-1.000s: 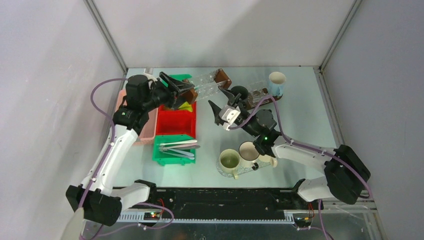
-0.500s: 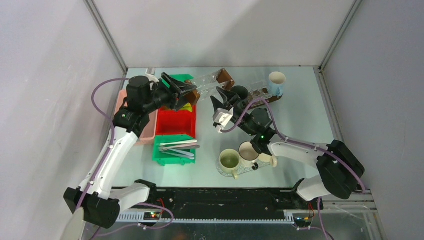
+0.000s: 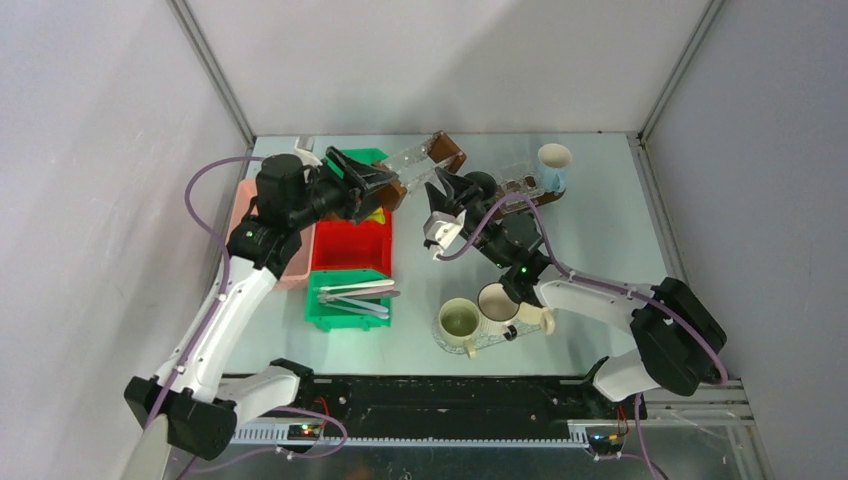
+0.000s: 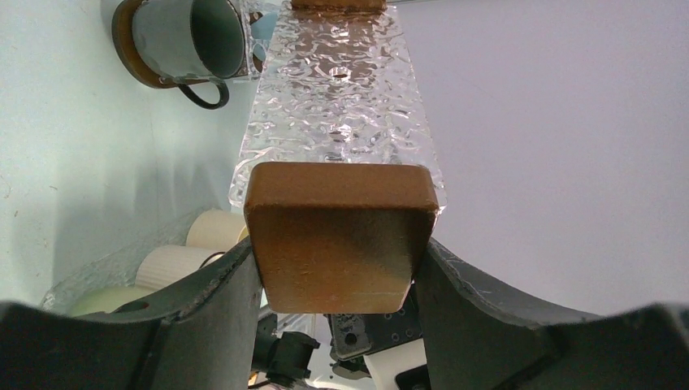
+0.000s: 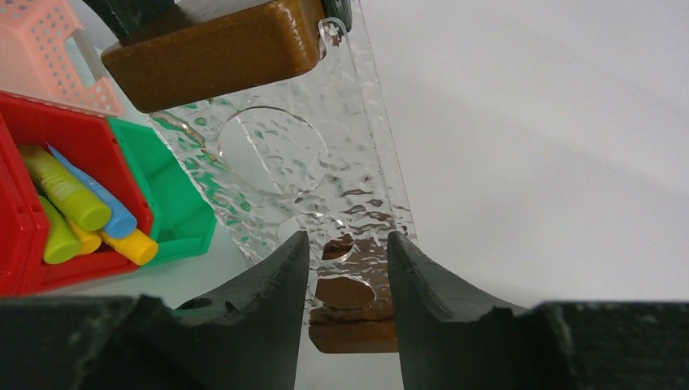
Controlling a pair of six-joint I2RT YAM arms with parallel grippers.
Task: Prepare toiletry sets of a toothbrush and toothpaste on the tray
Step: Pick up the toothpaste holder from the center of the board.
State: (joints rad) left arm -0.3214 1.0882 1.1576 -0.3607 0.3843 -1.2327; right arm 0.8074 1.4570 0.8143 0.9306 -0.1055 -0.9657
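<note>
My left gripper [image 3: 385, 188] is shut on the brown wooden end [image 4: 337, 244] of a clear textured tray [image 3: 418, 165] and holds it above the table. My right gripper [image 3: 447, 192] is open just in front of the tray's other brown end [image 5: 353, 321], which shows between its fingers; I cannot tell if they touch. Yellow, green and blue toothpaste tubes [image 5: 73, 203] lie in a red bin [image 3: 350, 245]. Pale toothbrushes [image 3: 352, 292] lie in a green bin. A cream mug [image 3: 458, 322] and a white mug [image 3: 497, 302] stand on a near tray.
A dark mug [image 3: 480, 185] and a pale blue mug [image 3: 553, 165] stand on a second tray at the back right. A pink basket [image 3: 275, 235] sits left of the red bin. Another green bin [image 3: 365, 157] is behind it.
My right gripper has moved slightly back, near the held tray's far end. My left gripper has shifted the tray slightly to the right.
</note>
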